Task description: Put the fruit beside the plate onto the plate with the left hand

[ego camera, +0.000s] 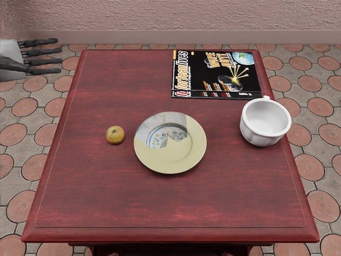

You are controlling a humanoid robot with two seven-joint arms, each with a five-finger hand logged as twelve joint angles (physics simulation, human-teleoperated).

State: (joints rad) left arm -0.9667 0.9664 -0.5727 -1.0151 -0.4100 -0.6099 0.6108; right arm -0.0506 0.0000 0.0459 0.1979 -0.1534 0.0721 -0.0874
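A small yellow-brown apple (pixel 115 134) lies on the red wooden table, just left of the plate and not touching it. The cream plate (pixel 181 157) with a blue-patterned centre sits in the middle of the table with nothing on it. My left hand (pixel 41 55) shows at the far upper left, off the table's corner. Its dark fingers (pixel 37 52) are stretched out straight toward the right and hold nothing. It is far from the apple. My right arm is out of view.
A white cup (pixel 265 121) stands at the right, at the table's edge, clear of the plate. A dark magazine (pixel 214 74) lies flat at the back right. The table's edge (pixel 170 233) has a raised border, with tiled floor around it.
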